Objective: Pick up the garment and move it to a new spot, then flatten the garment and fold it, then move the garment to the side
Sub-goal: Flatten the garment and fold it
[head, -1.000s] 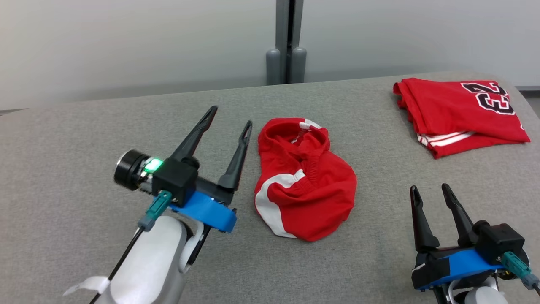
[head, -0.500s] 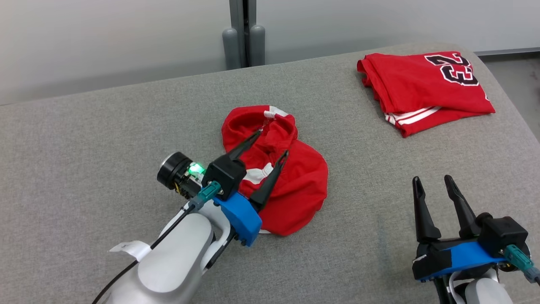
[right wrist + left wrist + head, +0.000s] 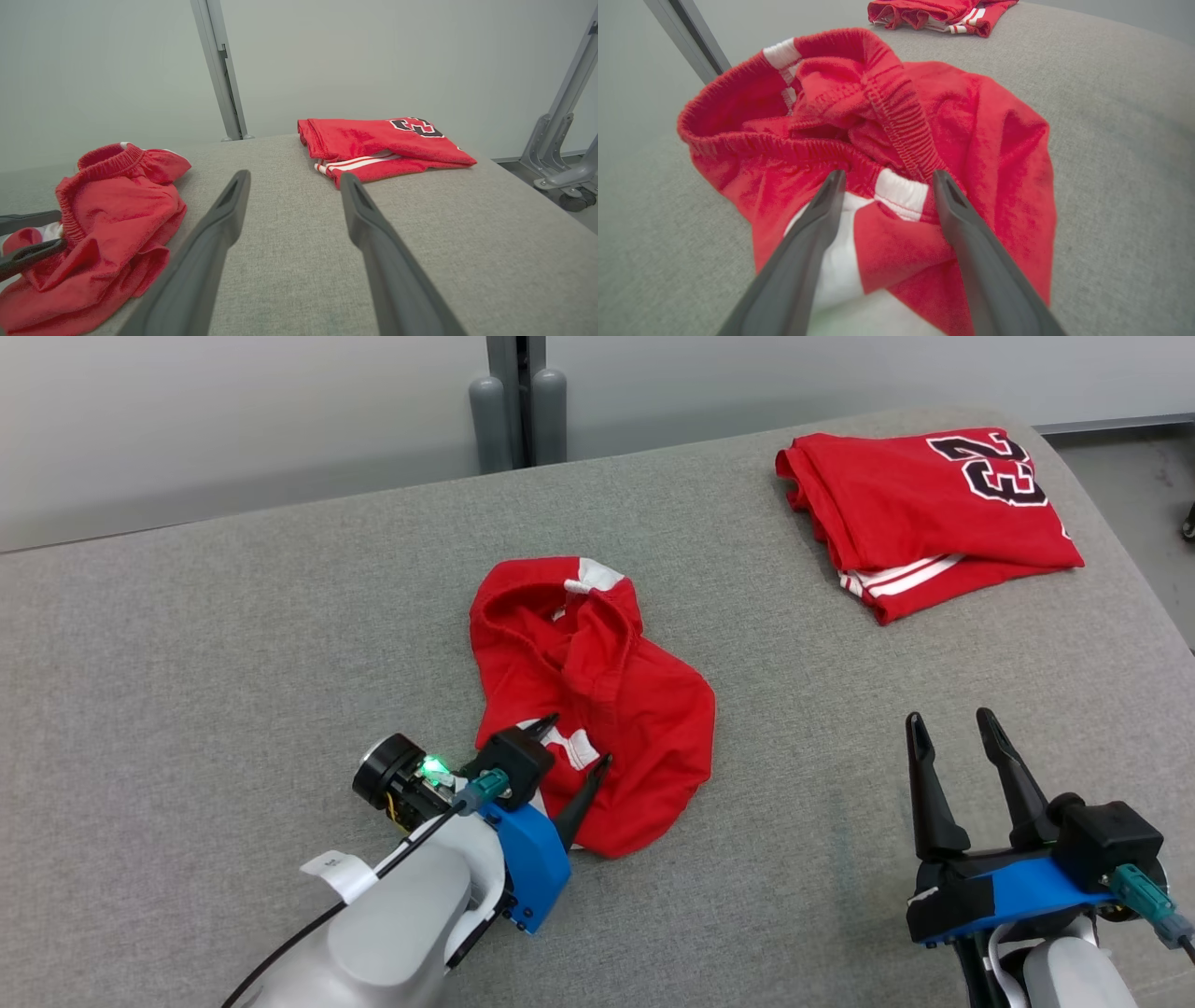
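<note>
The garment (image 3: 597,700) is a crumpled pair of red shorts with white side stripes and an elastic waistband, lying mid-table. My left gripper (image 3: 576,745) is open and low over its near edge. In the left wrist view the fingers straddle the white stripe and waistband fold of the garment (image 3: 952,121), left gripper (image 3: 887,179) open. My right gripper (image 3: 948,726) hovers open over bare table at the lower right, well away from the shorts. The right wrist view has the right gripper (image 3: 294,179) open, the garment (image 3: 117,205) at left, and the left gripper's fingertips (image 3: 46,247) beside it.
A folded red jersey (image 3: 924,504) with black numbers lies at the table's far right corner, jersey (image 3: 383,144) ahead of my right gripper. The grey fabric table (image 3: 233,644) ends at a rounded right edge. A grey post (image 3: 509,401) stands behind, a metal stand foot (image 3: 560,177) right of it.
My left gripper has swung right from beside the shorts onto them, then dropped low at their near edge, still open. The head camera has shifted. The right gripper has stayed put.
</note>
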